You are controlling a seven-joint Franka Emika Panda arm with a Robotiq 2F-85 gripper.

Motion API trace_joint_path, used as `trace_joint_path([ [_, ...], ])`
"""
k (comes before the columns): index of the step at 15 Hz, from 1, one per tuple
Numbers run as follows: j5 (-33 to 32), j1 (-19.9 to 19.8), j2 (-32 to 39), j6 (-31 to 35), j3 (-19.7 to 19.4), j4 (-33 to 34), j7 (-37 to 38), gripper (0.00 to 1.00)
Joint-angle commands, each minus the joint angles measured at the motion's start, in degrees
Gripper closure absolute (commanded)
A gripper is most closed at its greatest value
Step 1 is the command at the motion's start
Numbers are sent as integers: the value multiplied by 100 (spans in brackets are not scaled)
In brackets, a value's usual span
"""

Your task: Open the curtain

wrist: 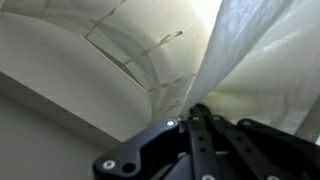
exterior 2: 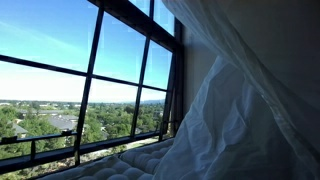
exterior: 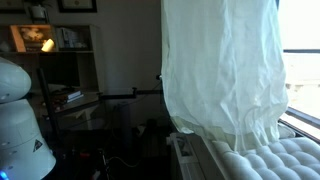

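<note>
Room with window [exterior 2: 100, 80]; we log curtain [wrist: 262, 50], folds vertical, rising from end effector [wrist: 200, 113] tip; it grips the fabric.

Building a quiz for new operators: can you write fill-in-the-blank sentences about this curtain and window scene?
The sheer white fabric curtain hangs over a white tufted ____.
Through the dark-framed glass window, the sky looks ____.
The rounded glossy robot body is coloured ____.
Missing words: cushion, blue, white.
</note>
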Motion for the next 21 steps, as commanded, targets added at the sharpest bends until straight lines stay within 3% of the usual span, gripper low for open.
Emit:
trace_joint_path([
  [1,221,-614,-94,-2,340,-191,-335,100],
  [9,346,-1369,48,-6,367,-1006,-452,99],
  [15,354,-2155,-229,-11,243,-1622,-400,99],
  [17,357,-2241,-416,22,80,-1838,-298,99],
  [21,376,-1804,-804,-87,-360,-2214,29,99],
])
